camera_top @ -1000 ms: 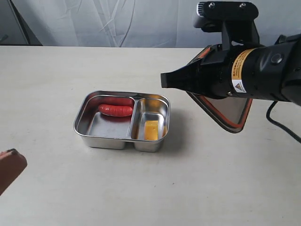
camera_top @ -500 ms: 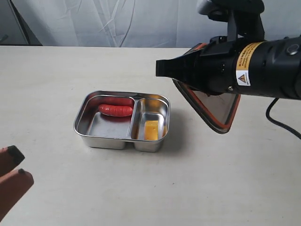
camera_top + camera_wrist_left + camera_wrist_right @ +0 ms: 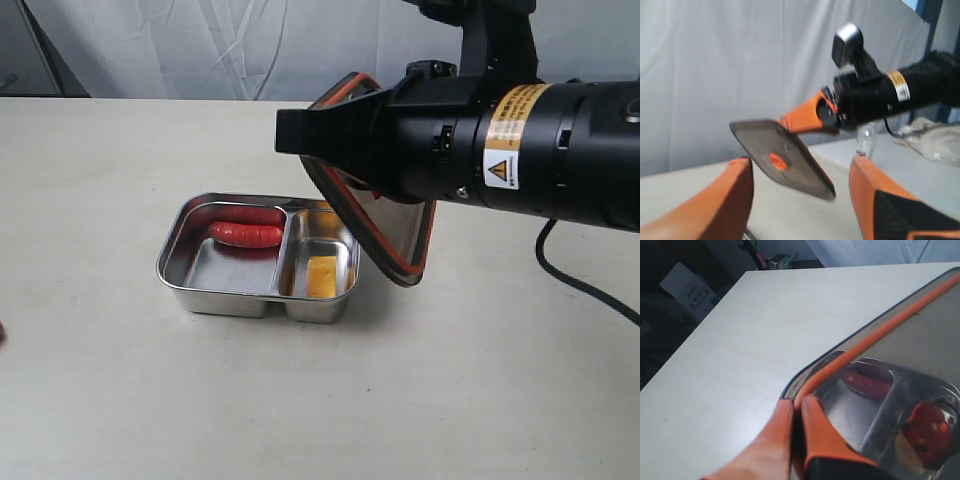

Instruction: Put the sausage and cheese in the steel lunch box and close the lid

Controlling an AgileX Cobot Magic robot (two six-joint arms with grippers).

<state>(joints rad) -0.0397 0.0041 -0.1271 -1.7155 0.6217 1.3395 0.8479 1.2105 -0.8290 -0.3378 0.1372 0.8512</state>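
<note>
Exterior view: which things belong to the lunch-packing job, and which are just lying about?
Job: sausage, cheese, steel lunch box, lid gripped by the right end effector.
Lying about: white curtain beyond the table.

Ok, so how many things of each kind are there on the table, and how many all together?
sausage: 1
cheese: 1
steel lunch box: 1
lid: 1
total: 4
</note>
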